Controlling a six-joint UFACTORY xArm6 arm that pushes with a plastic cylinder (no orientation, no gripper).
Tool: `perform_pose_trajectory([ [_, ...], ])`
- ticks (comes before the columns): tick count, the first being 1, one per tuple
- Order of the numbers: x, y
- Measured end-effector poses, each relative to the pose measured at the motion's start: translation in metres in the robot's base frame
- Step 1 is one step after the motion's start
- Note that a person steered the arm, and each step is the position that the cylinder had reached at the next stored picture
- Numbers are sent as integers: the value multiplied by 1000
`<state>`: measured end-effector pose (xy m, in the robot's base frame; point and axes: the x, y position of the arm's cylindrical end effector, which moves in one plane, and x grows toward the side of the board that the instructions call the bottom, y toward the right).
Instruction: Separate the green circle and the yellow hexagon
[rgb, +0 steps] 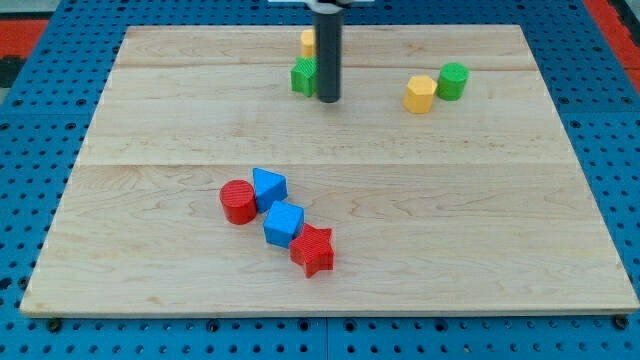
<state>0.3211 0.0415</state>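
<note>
Hexagon-wise, the yellow hexagon sits touching the green circle, on its left. My tip holds nothing, well left of it, maybe touching a green block. Both look light, rigid, slidey; I'd push between them.

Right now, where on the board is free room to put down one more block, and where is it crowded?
Free: the view's bottom right, right of the red star; the left side, left of the red cylinder; the middle band below the yellow hexagon. Crowded: the four-block cluster, the hexagon against the green circle, and around my tip.
</note>
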Motion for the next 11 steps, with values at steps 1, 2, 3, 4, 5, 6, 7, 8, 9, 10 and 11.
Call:
perform_pose_trajectory([
  [1,-47,43],
  [2,-80,94],
  [3,-37,168],
  [4,0,164],
  [5,22,153],
  [6,22,153],
  [7,28,137],
  [8,36,104],
  [9,15,147],
  [10,-1,106],
  [11,12,63],
])
